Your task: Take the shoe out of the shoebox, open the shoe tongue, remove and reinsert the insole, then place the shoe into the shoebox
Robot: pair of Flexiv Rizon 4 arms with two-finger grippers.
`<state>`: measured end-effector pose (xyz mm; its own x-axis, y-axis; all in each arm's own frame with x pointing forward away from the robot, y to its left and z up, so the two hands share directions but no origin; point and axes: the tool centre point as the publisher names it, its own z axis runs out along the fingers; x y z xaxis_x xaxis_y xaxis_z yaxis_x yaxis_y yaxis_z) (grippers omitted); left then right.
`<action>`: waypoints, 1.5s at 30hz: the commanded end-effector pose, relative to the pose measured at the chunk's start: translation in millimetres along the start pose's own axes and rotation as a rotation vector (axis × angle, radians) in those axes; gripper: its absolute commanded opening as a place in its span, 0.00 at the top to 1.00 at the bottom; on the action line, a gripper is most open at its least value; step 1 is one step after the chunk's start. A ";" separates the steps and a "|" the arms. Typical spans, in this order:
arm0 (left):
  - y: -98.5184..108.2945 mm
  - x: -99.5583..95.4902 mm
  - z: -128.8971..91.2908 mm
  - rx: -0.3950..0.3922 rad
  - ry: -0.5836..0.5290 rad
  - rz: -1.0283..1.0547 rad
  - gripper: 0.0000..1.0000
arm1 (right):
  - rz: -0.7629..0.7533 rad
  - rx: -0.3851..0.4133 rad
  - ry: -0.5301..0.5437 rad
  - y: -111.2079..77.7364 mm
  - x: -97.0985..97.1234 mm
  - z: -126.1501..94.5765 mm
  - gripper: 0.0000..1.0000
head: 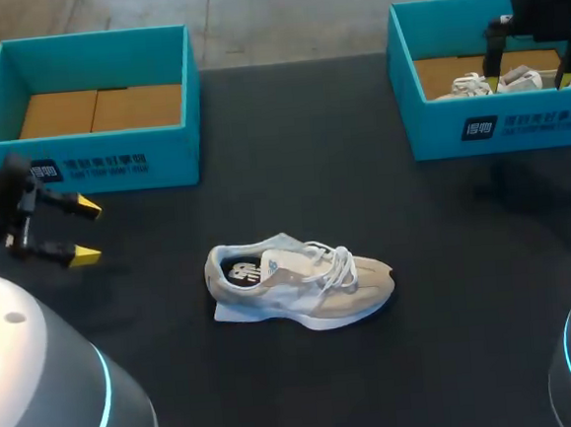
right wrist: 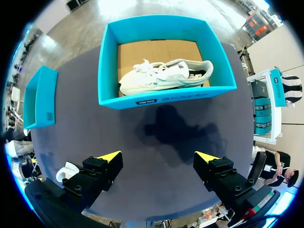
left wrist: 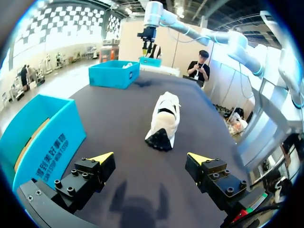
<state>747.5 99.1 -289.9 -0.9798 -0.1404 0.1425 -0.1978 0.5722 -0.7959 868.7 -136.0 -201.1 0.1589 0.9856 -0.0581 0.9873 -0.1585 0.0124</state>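
Observation:
A beige sneaker (head: 301,281) with white laces stands on its sole mid-table, toe to the right; a dark-printed insole shows inside its heel. My left gripper (head: 74,231) hovers open and empty left of it. From the left wrist, the sneaker (left wrist: 164,121) lies ahead of the open left gripper (left wrist: 151,156), heel toward me. A second pale shoe (right wrist: 166,73) rests inside the right teal shoebox (right wrist: 166,97). My right gripper (head: 530,77) hangs open above that right shoebox (head: 501,122). In its wrist view the right gripper (right wrist: 159,156) holds nothing.
A teal shoebox (head: 104,163) with only a cardboard floor sits at the back left; its wall (left wrist: 47,142) is close beside my left gripper. The black table runs bare between the boxes and around the sneaker.

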 end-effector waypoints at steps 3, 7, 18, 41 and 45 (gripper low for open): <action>-2.5 -0.7 12.7 0.091 0.007 0.045 0.00 | 0.000 -0.002 0.002 -0.6 -0.6 0.5 0.00; -11.0 6.0 25.8 0.105 0.002 0.070 0.00 | 0.000 -0.002 0.002 -0.6 -0.6 0.5 0.00; -11.0 6.0 25.8 0.105 0.002 0.070 0.00 | 0.000 -0.002 0.002 -0.6 -0.6 0.5 0.00; 2.2 0.7 49.6 0.200 0.087 0.159 0.00 | 0.000 -0.002 0.002 -0.6 -0.6 0.5 0.00; 2.5 2.8 62.2 0.205 0.096 0.200 0.00 | 0.000 -0.002 0.002 -0.6 -0.6 0.5 0.00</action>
<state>739.6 56.1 -320.2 -0.9994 0.0272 0.0208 -0.0077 0.4111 -0.9115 868.7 -136.0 -201.1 0.1588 0.9856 -0.0581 0.9873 -0.1584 0.0125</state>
